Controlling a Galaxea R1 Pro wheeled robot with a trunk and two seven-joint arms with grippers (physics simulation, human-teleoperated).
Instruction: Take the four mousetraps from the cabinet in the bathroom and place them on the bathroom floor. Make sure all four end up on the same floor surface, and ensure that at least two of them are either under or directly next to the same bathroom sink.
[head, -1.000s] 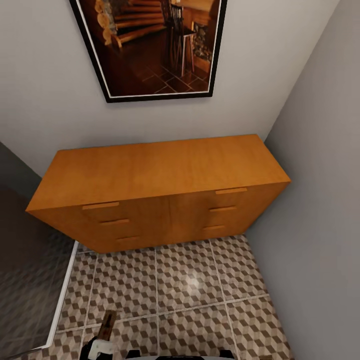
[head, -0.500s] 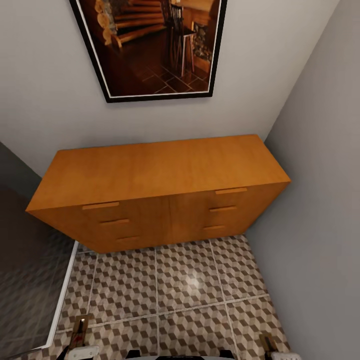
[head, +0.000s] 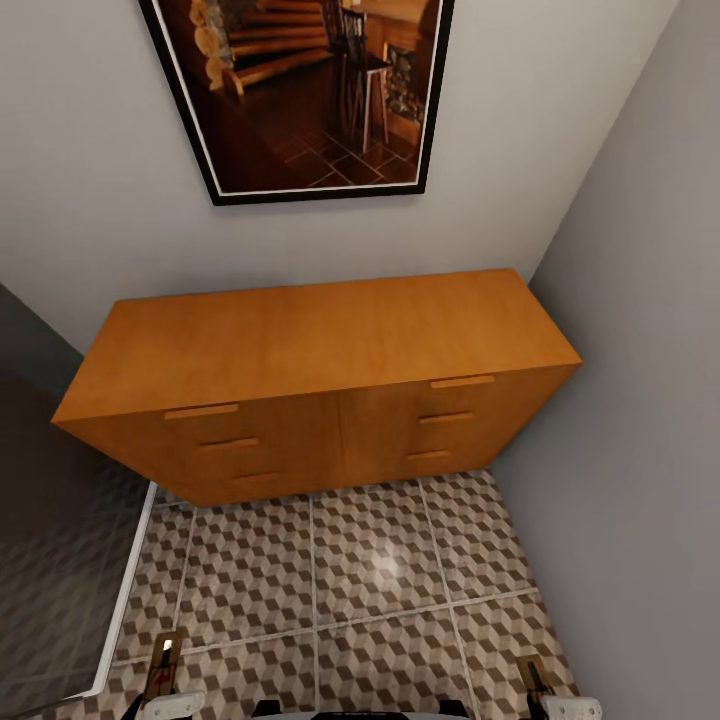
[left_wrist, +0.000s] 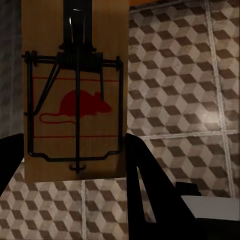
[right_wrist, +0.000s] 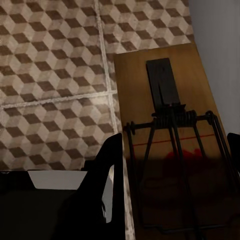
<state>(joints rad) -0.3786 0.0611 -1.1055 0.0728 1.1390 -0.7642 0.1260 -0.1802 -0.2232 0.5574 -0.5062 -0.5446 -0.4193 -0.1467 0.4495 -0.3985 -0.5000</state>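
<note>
cabinet (head: 320, 370) — closed, mousetraps (head: 163, 660) — both grippers

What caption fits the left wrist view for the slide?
Left gripper holding a mousetrap with a red mouse print above the cube-patterned bathroom floor.

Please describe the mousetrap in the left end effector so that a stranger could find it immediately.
Start at the orange cabinet, then look down the tiled floor toward the robot's left. The mousetrap is held there. Unlike the other mousetrap, its red mouse print shows fully.
</note>
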